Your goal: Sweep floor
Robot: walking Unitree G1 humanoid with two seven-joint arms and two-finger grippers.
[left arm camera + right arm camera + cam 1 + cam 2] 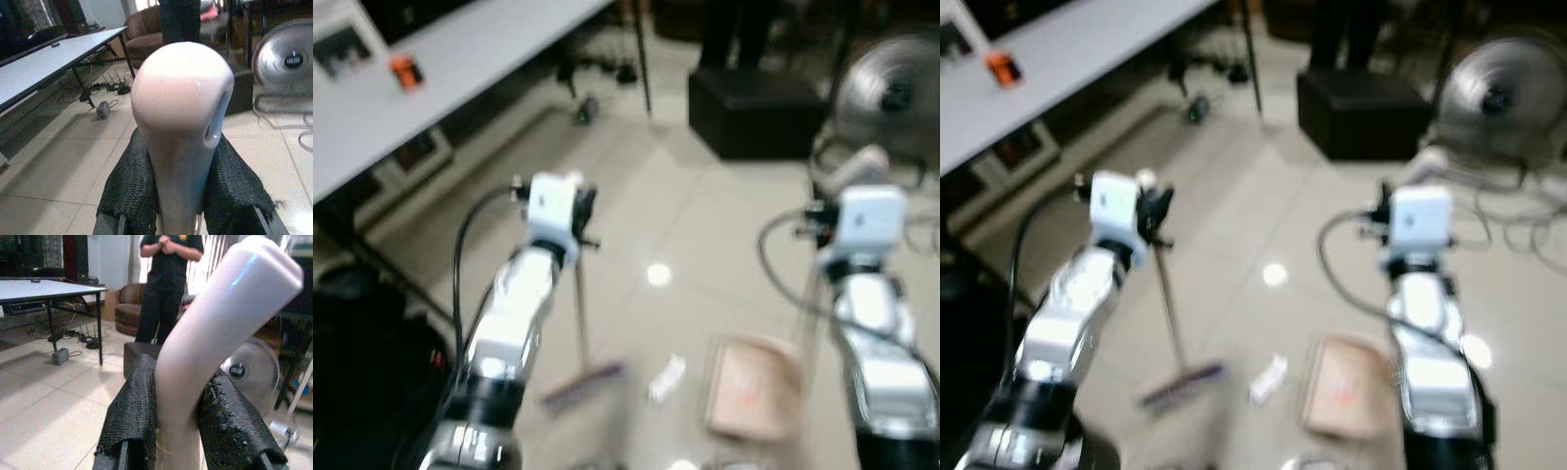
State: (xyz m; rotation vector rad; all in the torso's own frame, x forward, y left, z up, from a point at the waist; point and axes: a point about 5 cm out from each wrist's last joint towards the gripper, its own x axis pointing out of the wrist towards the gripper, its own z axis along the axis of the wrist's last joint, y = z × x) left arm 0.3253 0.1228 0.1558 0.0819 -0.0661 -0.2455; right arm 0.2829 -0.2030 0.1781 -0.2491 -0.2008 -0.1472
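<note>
Left gripper [181,215] pinches the broom [579,323] at its handle top, right gripper [178,440] clamps the dustpan [754,387] handle; both likely light, stiff, slippery plastic.

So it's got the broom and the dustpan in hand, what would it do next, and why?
Probably push the broom head sideways toward the white scrap, since the scrap lies between it and the dustpan. The left gripper clamps the broom handle; the right gripper clamps the dustpan's.

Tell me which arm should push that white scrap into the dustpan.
Left, probably. The left gripper grips the broom, whose head lies beside the white scrap; the right gripper holds the dustpan handle.
</note>
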